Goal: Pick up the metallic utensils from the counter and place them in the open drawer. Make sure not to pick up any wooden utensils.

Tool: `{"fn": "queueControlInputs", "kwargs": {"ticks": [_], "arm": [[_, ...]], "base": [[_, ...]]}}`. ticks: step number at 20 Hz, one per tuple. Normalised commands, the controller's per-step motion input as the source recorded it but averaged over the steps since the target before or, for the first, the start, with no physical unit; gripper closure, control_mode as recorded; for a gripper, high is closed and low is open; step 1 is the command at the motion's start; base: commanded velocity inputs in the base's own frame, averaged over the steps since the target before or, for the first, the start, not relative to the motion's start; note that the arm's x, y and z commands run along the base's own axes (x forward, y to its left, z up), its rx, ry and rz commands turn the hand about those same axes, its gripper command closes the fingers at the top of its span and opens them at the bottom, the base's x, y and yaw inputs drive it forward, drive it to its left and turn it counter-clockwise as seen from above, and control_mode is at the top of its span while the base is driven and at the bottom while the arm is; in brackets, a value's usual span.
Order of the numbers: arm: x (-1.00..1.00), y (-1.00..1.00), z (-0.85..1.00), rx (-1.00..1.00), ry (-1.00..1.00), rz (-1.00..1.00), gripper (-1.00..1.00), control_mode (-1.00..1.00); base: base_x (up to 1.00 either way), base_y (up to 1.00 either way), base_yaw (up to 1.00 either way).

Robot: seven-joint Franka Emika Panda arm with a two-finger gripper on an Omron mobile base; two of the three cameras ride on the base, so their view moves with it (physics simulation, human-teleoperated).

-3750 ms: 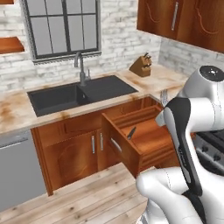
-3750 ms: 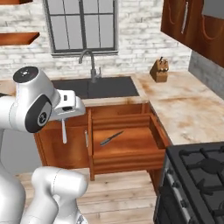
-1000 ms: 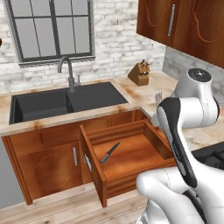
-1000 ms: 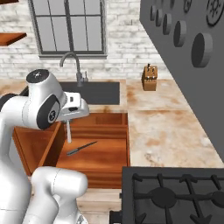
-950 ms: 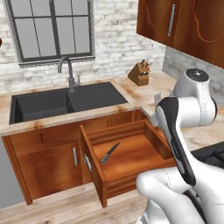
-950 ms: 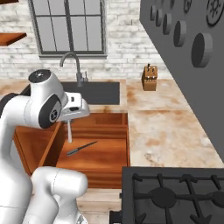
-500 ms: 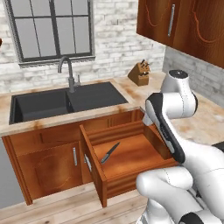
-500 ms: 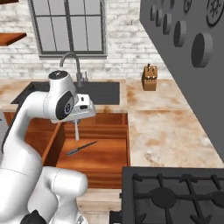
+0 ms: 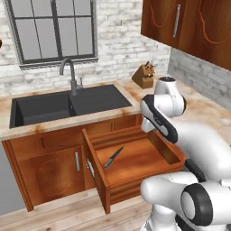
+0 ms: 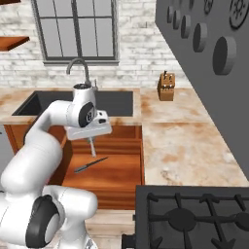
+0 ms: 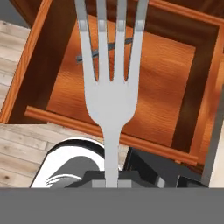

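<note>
The gripper is clamped on a slim silver fork, four tines pointing up over the open drawer. Inside lies a black-handled knife. Behind is the marbled surface, then a black sink.

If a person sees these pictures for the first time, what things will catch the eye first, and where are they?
First comes the silver fork, large in the hand view, held in the shut gripper with its tines pointing up over the open drawer. Next is the black-handled knife, lying slantwise on the drawer's floor. Behind them, the black sink is set in the marbled counter under the window.
</note>
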Motion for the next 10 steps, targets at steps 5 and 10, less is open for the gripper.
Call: {"fn": "queueControlInputs", "kwargs": {"ticks": [5, 10], "arm": [[0.29, 0.02, -0.4, 0.0, 0.16, 0.08, 1.0, -1.0], [0.27, 0.09, -0.45, -0.01, 0.13, 0.07, 1.0, -1.0]], "base": [[0.0, 0.0, 0.0], [0.0, 0.0, 0.0]]}}
